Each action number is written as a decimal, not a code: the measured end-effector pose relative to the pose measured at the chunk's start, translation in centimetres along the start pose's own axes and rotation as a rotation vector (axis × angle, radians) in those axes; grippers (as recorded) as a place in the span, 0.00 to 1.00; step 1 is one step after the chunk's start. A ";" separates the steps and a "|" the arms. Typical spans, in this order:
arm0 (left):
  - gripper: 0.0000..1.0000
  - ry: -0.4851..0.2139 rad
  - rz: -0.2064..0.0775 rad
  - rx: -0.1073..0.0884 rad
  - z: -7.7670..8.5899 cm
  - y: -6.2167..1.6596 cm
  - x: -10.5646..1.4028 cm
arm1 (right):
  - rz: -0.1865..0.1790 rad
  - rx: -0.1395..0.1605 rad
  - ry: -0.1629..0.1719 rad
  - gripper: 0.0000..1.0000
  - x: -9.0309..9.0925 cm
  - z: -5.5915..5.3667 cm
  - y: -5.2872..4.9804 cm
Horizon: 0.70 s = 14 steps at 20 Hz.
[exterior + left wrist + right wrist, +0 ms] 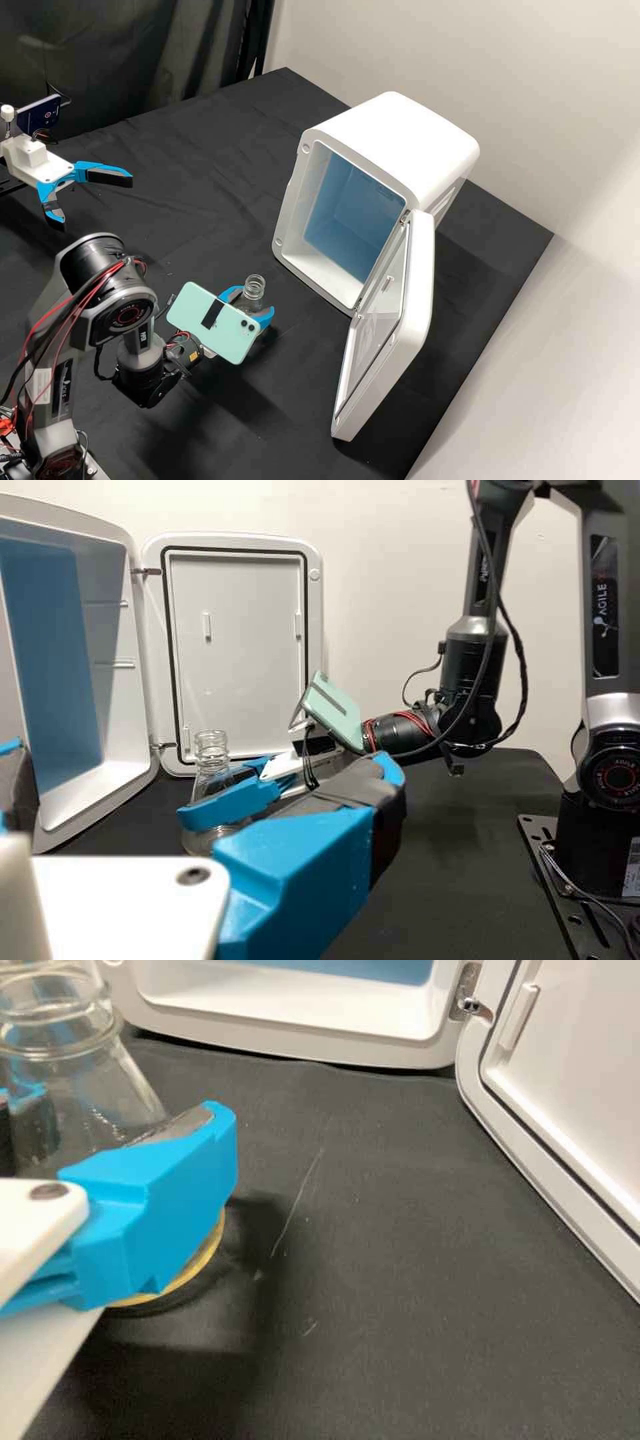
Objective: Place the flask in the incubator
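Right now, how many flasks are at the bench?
1. The flask is just above the bench in front of the open incubator, held by the right gripper.

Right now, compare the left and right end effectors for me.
The left end effector is open and empty; the right end effector grips the flask. The left hangs above the bench far from the incubator; the right sits low, near its open mouth. Both have blue fingers.

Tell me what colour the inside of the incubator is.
The incubator is light blue inside, white outside; the high view shows it best.
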 end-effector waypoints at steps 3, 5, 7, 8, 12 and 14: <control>1.00 0.000 0.000 0.000 0.0 0.00 0.0 | 0.055 0.026 -0.013 0.00 -1.5 0.0 1.1; 1.00 0.000 0.000 0.000 0.0 0.00 0.0 | 0.127 0.053 -0.023 0.00 -2.7 0.1 2.4; 1.00 0.000 0.000 0.000 0.0 0.00 0.0 | 0.194 0.078 -0.022 0.00 -3.9 0.2 3.4; 1.00 0.000 0.000 0.000 0.0 0.00 0.0 | 0.221 0.088 -0.020 0.00 -4.4 0.1 3.8; 1.00 0.000 0.000 0.000 0.0 0.00 0.0 | 0.287 0.108 -0.008 0.00 -5.8 0.0 4.8; 1.00 0.000 0.000 0.000 0.0 0.00 0.0 | 0.290 0.108 -0.007 0.00 -6.0 0.0 4.8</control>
